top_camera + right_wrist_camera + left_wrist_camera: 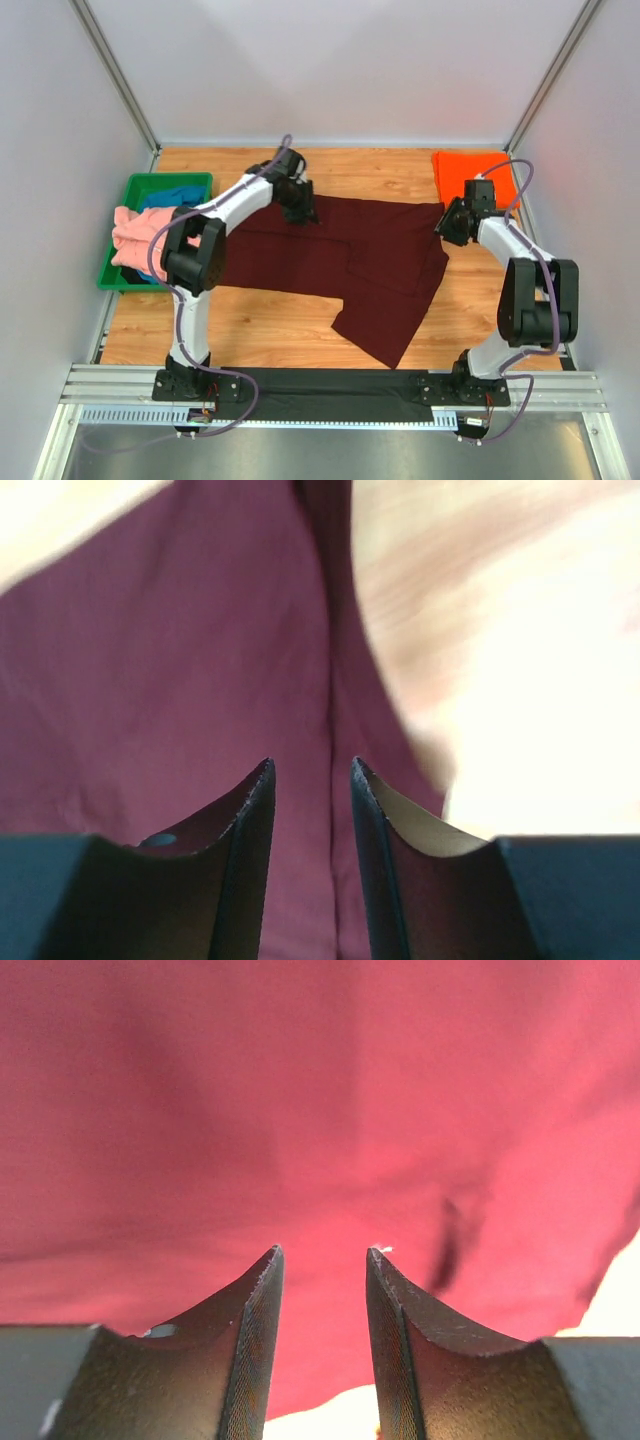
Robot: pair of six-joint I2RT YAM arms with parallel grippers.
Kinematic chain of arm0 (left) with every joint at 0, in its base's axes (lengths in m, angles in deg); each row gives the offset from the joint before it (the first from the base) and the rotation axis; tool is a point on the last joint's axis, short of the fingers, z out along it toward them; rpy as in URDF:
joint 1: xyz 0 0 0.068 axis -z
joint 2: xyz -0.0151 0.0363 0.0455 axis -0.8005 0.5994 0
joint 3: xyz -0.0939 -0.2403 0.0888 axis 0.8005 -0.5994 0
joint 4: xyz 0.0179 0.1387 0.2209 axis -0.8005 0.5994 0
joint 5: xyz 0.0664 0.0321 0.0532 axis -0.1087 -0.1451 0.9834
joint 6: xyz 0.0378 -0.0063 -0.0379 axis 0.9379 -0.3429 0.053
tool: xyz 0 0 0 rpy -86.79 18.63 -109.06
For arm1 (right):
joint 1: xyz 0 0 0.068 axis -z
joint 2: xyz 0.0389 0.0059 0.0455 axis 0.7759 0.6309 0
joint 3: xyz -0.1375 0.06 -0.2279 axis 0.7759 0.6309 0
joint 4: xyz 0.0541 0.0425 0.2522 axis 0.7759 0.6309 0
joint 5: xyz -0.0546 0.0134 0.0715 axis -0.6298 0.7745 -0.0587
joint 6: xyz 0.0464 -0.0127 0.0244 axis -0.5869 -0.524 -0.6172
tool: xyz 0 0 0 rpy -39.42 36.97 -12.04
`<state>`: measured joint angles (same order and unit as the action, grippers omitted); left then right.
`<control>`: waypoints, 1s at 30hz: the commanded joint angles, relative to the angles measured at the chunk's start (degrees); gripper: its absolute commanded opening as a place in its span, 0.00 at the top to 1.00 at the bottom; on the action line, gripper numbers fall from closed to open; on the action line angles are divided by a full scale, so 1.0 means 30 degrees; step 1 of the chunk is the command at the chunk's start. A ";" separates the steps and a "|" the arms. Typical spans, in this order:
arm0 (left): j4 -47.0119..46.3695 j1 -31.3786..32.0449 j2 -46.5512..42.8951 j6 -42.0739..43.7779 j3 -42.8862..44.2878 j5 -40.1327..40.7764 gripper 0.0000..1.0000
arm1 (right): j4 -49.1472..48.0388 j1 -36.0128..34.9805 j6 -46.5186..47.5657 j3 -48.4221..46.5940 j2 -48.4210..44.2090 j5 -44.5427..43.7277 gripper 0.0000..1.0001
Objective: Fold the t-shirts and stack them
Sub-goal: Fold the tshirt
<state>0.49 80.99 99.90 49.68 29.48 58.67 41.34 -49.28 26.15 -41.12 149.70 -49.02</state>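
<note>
A large dark maroon t-shirt (pixel 340 262) lies spread on the wooden table. My left gripper (pixel 303 212) is open just above its far left edge; maroon cloth (pixel 320 1110) fills the left wrist view. My right gripper (pixel 447 226) is open at the shirt's far right corner, over a seam (pixel 330 680). A bright orange t-shirt (pixel 470 172) lies folded at the back right. A salmon-pink t-shirt (pixel 135 235) and a blue one (pixel 170 196) lie in the tray.
A green plastic tray (pixel 195 181) stands at the left edge of the table. White walls close in the back and both sides. Bare wood (pixel 250 330) shows in front of the shirt.
</note>
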 commanded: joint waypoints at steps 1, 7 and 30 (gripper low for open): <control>-0.0286 -0.2236 -0.0271 0.0269 0.0701 0.0060 0.54 | -0.2501 0.1276 0.1038 -0.1369 0.1572 0.1937 0.63; -0.0613 -0.4404 0.1252 0.1002 0.2251 0.0584 0.54 | -0.4171 0.2335 0.1798 -0.3070 0.4090 0.4776 0.62; 0.0151 -0.6429 0.5796 0.0564 0.5507 0.1700 0.53 | -0.2181 0.3242 0.0893 -0.8961 1.0248 0.4375 1.00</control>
<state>0.89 62.24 115.27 51.45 45.13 62.47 33.10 -40.67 29.40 -65.66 179.92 -33.94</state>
